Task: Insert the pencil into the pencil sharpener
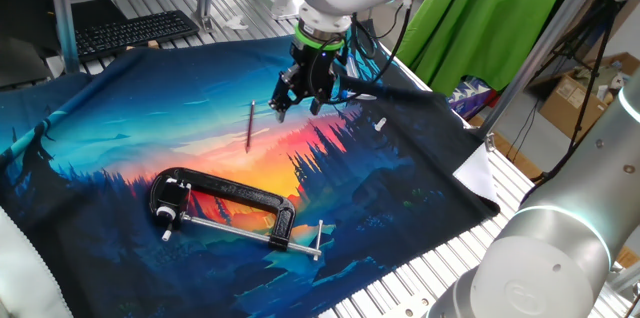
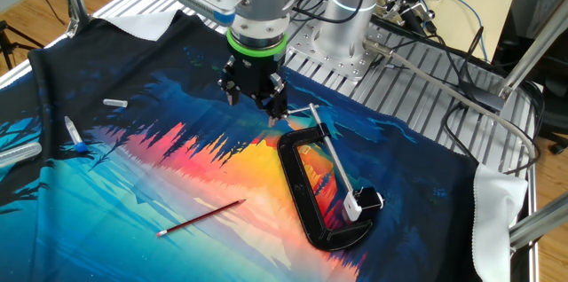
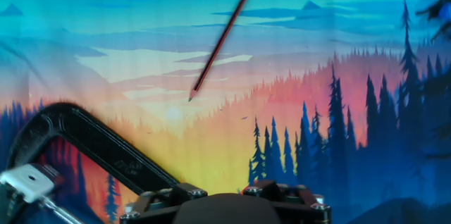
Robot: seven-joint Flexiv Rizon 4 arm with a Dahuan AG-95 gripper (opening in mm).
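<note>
The pencil point(image 1: 249, 126) is a thin dark red stick lying flat on the picture mat. It also shows in the other fixed view point(image 2: 202, 217) and in the hand view point(image 3: 220, 41), eraser end up right, tip down left. My gripper point(image 1: 298, 108) hangs well above the mat, apart from the pencil, jaws open and empty; it also shows in the other fixed view point(image 2: 255, 105). In the hand view only its finger bases show along the bottom edge. I cannot make out a pencil sharpener for certain in any view.
A black C-clamp point(image 1: 225, 198) with a silver screw rod lies on the mat close to my gripper point(image 2: 306, 193) point(image 3: 91, 143). A small white piece point(image 2: 115, 103) and a blue-capped pen point(image 2: 75, 144) lie at the mat's edge. A keyboard point(image 1: 135, 30) sits beyond the mat.
</note>
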